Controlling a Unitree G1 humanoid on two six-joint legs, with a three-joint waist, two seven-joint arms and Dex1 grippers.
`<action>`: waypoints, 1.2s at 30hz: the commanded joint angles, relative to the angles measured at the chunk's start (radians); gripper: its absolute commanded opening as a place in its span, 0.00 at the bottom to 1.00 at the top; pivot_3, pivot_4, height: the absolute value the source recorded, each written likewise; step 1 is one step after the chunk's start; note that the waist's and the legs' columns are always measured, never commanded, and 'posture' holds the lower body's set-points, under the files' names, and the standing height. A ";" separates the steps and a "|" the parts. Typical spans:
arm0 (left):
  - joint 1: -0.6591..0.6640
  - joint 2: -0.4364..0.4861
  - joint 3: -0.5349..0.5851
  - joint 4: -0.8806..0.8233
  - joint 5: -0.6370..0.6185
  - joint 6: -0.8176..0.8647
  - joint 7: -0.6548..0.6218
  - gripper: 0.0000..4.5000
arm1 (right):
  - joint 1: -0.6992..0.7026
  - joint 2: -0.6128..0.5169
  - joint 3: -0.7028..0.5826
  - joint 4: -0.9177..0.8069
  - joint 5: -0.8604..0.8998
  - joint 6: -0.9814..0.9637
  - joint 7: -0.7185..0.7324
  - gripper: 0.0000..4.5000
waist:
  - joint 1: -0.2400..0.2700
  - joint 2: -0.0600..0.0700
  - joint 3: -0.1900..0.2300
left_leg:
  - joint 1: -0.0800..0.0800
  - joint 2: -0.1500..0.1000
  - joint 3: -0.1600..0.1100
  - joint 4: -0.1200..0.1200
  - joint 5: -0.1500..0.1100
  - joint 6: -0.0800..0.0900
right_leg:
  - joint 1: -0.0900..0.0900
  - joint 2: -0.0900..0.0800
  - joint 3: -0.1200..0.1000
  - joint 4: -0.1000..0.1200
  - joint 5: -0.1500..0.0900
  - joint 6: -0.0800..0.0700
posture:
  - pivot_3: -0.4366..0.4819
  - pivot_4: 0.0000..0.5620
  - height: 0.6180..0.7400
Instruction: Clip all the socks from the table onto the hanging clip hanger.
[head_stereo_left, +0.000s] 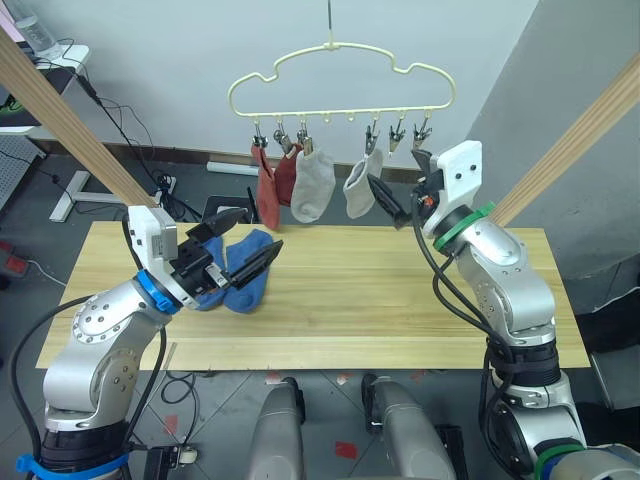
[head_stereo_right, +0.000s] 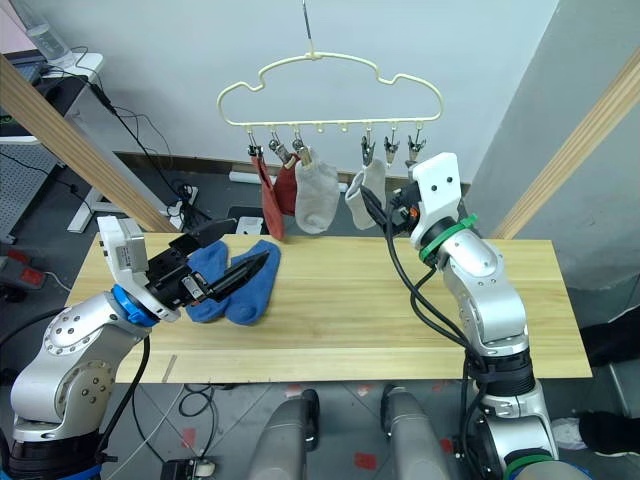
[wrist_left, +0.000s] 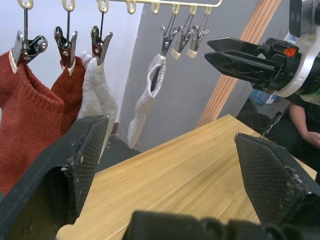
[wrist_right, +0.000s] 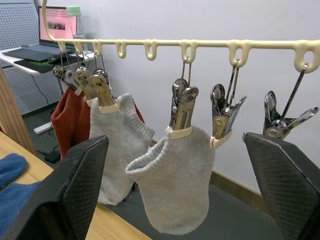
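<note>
The pale-yellow clip hanger (head_stereo_left: 340, 78) hangs above the table's far edge. Its left clips hold two rust-red socks (head_stereo_left: 268, 188) and two light grey socks (head_stereo_left: 312, 185), the second grey one (wrist_right: 176, 182) next to two bare clips (wrist_right: 223, 114) at the right end. Two blue socks (head_stereo_left: 248, 275) lie side by side on the table (head_stereo_left: 400, 310) at the left. My left gripper (head_stereo_left: 243, 242) hovers open well above the blue socks, holding nothing. My right gripper (head_stereo_left: 397, 188) is raised and open, empty, beside the right grey sock and below the bare clips.
Two slanted flat wooden slats rise on the left (head_stereo_left: 70, 125) and on the right (head_stereo_left: 580, 130) of the table. Cables and a power strip (head_stereo_left: 165, 185) lie on the floor behind. The table's middle and right are bare wood.
</note>
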 joint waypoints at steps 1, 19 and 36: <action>0.000 0.004 0.017 -0.038 -0.010 -0.011 0.000 1.00 | -0.021 0.003 0.000 -0.024 0.009 -0.009 -0.004 1.00 | 0.000 0.000 0.000 | 0.000 0.000 0.000 0.000 0.000 0.000 | 0.000 0.000 0.000 0.000 0.000 0.000 | 0.56 0.61 1.00; 0.001 0.001 0.015 -0.043 -0.010 -0.021 -0.006 1.00 | -0.031 0.009 0.000 -0.025 0.010 0.000 -0.009 1.00 | 0.000 0.000 0.000 | 0.000 0.000 0.000 0.000 0.000 0.000 | 0.000 0.000 0.000 0.000 0.000 0.000 | 0.57 0.59 1.00; -0.003 -0.002 0.011 -0.034 -0.002 -0.029 -0.006 1.00 | -0.038 0.007 -0.001 -0.009 0.010 -0.002 -0.012 1.00 | 0.000 0.000 0.000 | 0.000 0.000 0.000 0.000 0.000 0.000 | 0.000 0.000 0.000 0.000 0.000 0.000 | 0.57 0.60 1.00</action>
